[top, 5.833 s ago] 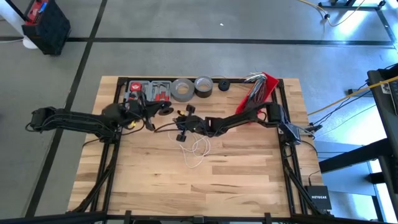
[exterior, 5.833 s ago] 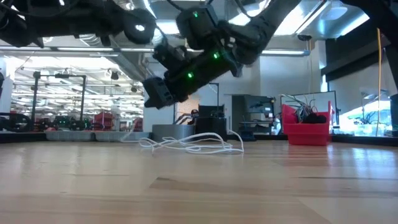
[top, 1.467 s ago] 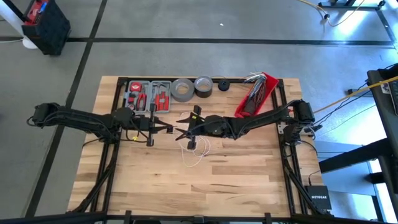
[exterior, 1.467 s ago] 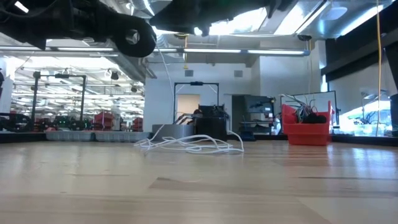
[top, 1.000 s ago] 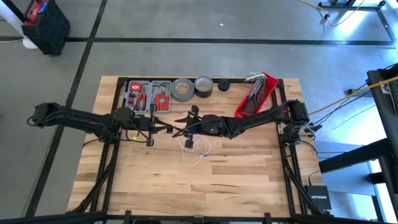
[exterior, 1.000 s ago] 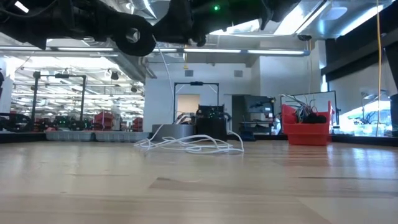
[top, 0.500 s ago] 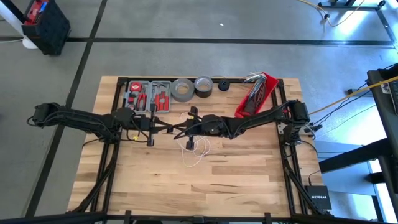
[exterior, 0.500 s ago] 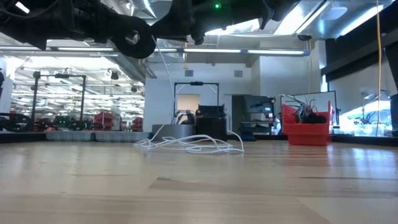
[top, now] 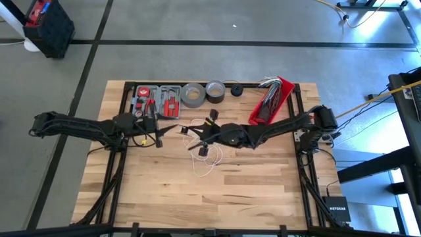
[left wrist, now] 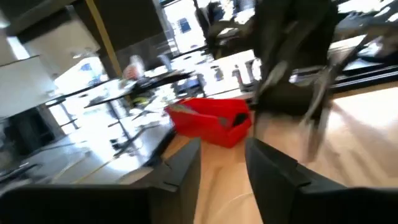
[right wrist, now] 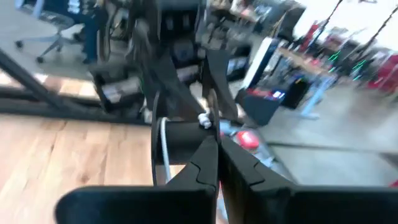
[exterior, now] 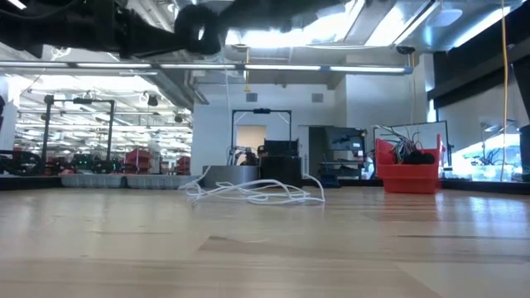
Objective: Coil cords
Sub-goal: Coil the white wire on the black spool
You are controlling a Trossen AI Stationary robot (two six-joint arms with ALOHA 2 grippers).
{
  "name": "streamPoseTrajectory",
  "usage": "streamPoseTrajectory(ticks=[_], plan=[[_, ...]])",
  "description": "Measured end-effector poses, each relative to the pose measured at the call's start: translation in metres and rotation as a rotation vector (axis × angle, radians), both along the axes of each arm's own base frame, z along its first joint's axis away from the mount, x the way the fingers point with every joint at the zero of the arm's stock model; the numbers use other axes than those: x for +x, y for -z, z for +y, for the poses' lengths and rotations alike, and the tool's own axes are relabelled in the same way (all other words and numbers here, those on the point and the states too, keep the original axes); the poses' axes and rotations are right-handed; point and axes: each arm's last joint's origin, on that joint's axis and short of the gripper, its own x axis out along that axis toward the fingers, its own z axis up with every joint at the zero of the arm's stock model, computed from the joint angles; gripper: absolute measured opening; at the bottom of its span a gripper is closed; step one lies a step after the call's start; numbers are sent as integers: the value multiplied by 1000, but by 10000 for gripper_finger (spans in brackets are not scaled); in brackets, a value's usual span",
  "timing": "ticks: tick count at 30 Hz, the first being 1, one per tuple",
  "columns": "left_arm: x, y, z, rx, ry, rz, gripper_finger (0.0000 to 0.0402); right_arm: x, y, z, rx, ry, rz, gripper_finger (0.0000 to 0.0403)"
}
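The cord [top: 208, 155] lies in a loose pile mid-table. Tape rolls [top: 193, 95] and a red bin [top: 271, 99] of wires sit far. The right gripper [top: 200, 139] pinches the cord; the left gripper [top: 172, 129] is apart.

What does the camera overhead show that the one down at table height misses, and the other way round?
Only the high view shows the two dark arms whole, the left tool and right tool facing each other above the wooden table, and the grey tray of red-handled tools.

Only the low view shows the lit room behind the table.

Both show the thin white cord lying in loose loops, the grey tape rolls and the red bin of wires.
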Motion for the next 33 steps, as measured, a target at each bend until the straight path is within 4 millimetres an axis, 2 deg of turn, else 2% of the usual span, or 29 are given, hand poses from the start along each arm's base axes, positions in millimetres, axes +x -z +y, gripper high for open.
streamPoseTrajectory(ticks=[4,10,16,24,28,33], plan=[[-1,3,1,-13,-17,26,133,-8,-18,13,-69,109,-93,5],[13,14,2,-47,-12,72,136,-10,-37,5,-89,186,-257,5],[34,31,0,-66,67,117,136,-7,-36,-6,-92,191,-252,6],[73,49,-6,-49,99,283,136,-6,-33,-5,-96,188,-227,5],[82,51,-8,10,-10,305,136,-6,-31,-5,-100,186,-206,5],[82,50,-7,78,-131,319,136,-7,-30,0,-108,174,-192,4]])
